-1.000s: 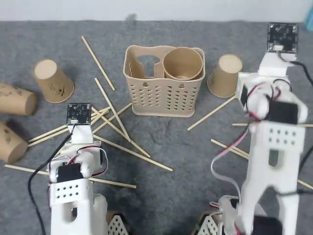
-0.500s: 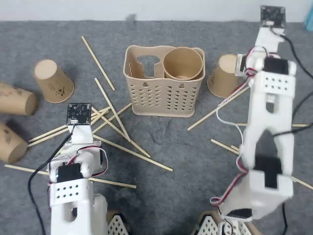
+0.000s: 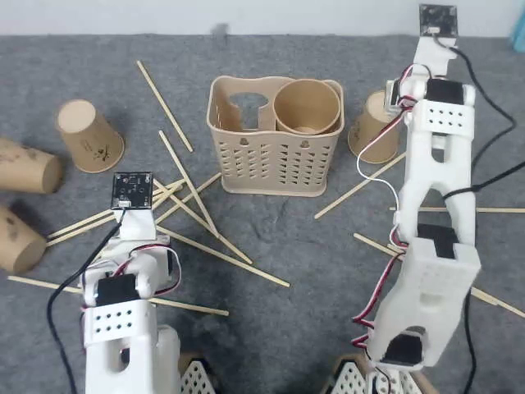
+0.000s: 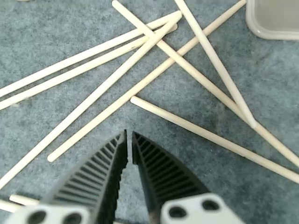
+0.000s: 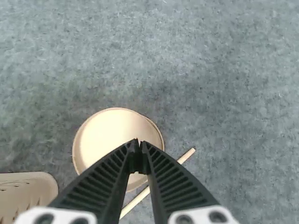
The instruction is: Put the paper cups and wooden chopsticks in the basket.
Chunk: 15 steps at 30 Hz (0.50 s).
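**While both grippers are hanging shut, cups and sticks are lying outside the basket**

With its arm stretched far across the table, the right gripper (image 5: 138, 142) is hanging over an upturned cup (image 5: 103, 135), its fingers pressed together and holding nothing. Whether the tips are touching the cup's base, I cannot tell. That cup (image 3: 369, 127) is standing just beside the basket (image 3: 275, 156), on the right arm's side, and one chopstick (image 5: 184, 156) is lying against its foot.

Inside the basket's right compartment another cup (image 3: 307, 105) is sitting mouth up.

On the other side, the left gripper (image 4: 129, 135) is hovering low over the grey mat (image 3: 287, 246). Its fingers are closed to a thin slit and gripping nothing. Just ahead of its tips a heap of chopsticks (image 4: 140, 88) is lying crossed, and a corner of the basket (image 4: 275, 18) is showing beyond them.

More chopsticks (image 3: 189, 193) are lying scattered around the basket and in front of both arms. Three cups are waiting well away on the left: one (image 3: 89, 135) standing upturned, two (image 3: 29, 168) (image 3: 16, 238) lying on their sides.
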Available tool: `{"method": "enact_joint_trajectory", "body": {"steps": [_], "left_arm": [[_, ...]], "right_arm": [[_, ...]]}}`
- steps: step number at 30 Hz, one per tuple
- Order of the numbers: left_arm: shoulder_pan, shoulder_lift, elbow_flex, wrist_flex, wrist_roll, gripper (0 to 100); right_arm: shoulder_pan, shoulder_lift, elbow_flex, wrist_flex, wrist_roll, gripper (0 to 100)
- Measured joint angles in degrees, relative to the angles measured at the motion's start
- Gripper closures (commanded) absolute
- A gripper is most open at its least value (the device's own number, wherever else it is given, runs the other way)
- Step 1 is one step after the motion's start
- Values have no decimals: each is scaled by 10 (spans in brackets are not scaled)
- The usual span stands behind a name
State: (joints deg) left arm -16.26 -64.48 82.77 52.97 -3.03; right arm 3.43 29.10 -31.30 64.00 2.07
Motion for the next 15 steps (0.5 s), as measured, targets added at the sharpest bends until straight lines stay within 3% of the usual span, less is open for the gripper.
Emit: {"method": "enact_joint_trajectory", "body": {"steps": [7,15], "left_arm": [[0,0,0,0,0,988],[0,0,0,0,0,988]], "right_arm": [[17,30,-7,5,0,991],[114,36,-17,62,0,991]]}}
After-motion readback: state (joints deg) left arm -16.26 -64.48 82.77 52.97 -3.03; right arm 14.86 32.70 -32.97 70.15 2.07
